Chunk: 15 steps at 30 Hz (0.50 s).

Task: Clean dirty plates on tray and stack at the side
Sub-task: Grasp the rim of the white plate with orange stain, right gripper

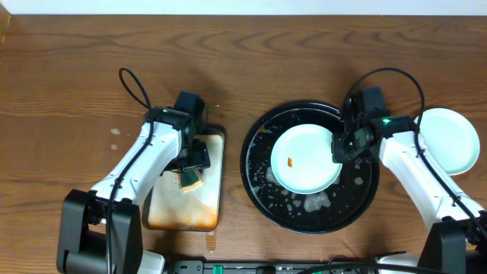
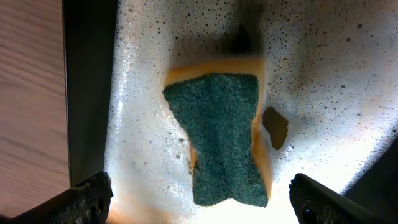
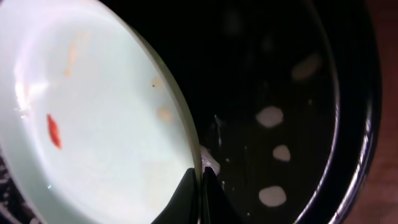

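Right gripper [image 3: 200, 186] is pinching the right rim of a pale mint-blue round plastic plate [image 1: 304, 157], jaws nearly closed on it. The plate is carrying a small orange smear and is sitting inside the large round glossy black tray [image 1: 318, 225], right of the tabletop's middle, among foam patches. A second pale round plate [image 1: 450, 141] is lying by the right edge. Left gripper [image 2: 205, 199] is hanging wide apart, holding nothing, over a green-and-yellow sponge [image 2: 221, 137] in the foamy rectangular orange-stained metal tray [image 1: 183, 215], left of middle.
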Available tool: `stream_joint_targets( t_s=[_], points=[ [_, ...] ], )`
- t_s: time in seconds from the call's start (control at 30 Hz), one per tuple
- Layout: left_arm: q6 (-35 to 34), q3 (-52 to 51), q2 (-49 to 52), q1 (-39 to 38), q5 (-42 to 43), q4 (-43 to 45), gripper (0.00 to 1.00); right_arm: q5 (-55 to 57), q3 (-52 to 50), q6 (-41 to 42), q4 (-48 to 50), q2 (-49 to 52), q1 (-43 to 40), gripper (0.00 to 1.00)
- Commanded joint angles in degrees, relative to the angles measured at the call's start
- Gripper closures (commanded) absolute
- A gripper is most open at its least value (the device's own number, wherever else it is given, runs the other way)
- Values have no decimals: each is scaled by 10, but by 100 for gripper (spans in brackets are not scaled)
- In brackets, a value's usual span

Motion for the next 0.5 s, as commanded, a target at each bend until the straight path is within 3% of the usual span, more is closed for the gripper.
stream_joint_targets(
  t_s=[0.0, 0.47],
  points=[
    [3, -3, -4, 2, -5, -1, 8, 33, -13, 44, 8, 3, 5, 99],
    [3, -3, -4, 2, -5, -1, 8, 28, -116, 31, 154, 3, 5, 99]
  ],
)
